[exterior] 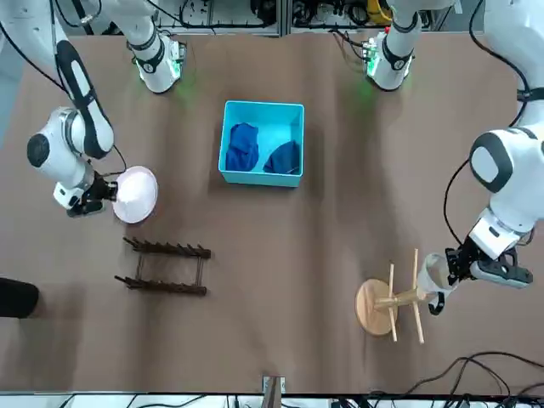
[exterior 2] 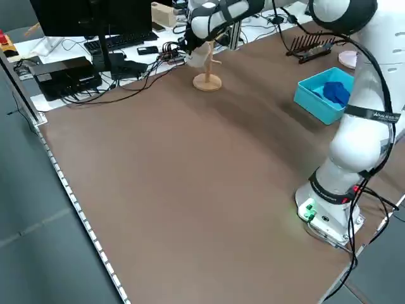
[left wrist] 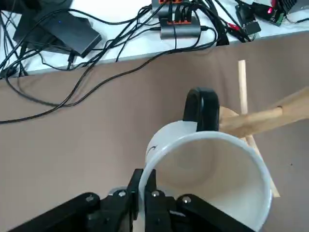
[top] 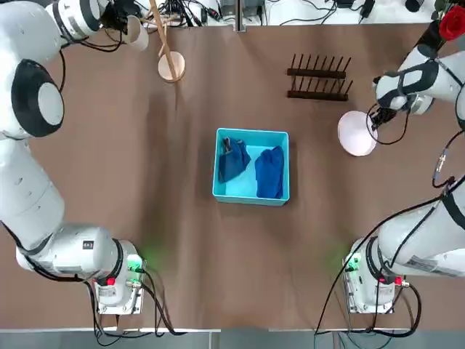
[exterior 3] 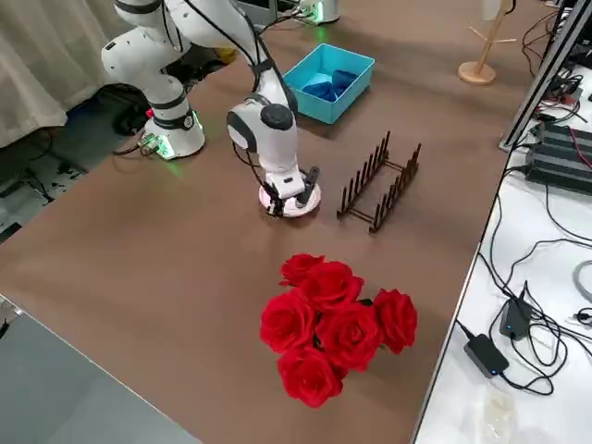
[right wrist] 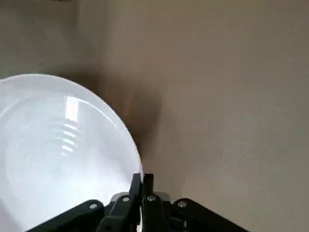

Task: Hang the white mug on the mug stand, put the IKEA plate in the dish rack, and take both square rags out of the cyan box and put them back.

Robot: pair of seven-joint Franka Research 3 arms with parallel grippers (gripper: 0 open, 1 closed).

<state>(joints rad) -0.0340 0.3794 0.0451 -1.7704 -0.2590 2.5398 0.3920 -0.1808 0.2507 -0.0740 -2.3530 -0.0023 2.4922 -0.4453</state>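
Near to far, robot's side first:
- Cyan box point(top: 251, 198): square, low-walled, smooth plastic; two rumpled dark blue cloth rags point(top: 269, 173) inside.
- Right gripper point(right wrist: 142, 180): pinching rim of round, glossy white plate point(right wrist: 63, 150).
- Dish rack point(top: 317, 78): dark wood, pegged, beyond plate.
- Left gripper point(left wrist: 144, 176): clamped on wall of white cylindrical mug point(left wrist: 207, 169), beside pale wooden stand point(exterior: 375, 307).

Bare table point(top: 218, 269) is extending along the near side of the cyan box point(top: 247, 199), leaving a lane between the arm bases. Far right, the dish rack's pegs are obstructing low passage; far left, the mug stand point(top: 171, 67) is crowding the left hand point(left wrist: 145, 175).
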